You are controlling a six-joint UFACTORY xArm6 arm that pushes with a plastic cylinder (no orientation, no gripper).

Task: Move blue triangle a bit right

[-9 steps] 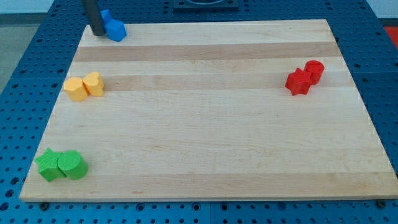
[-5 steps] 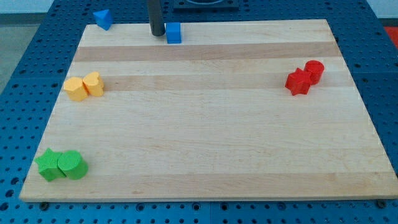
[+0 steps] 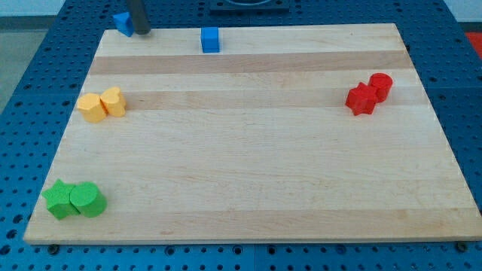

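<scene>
With no pincer on our rod, my tip point(image 3: 141, 31) sat just at three o'clock of the blue triangle point(image 3: 123, 22) near the board's point(image 3: 248, 150) top-left corner, so we judged it must circle to nine o'clock to push rightward.

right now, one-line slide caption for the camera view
My tip sits just right of the blue triangle at the board's top-left corner, blue cube farther right.
</scene>
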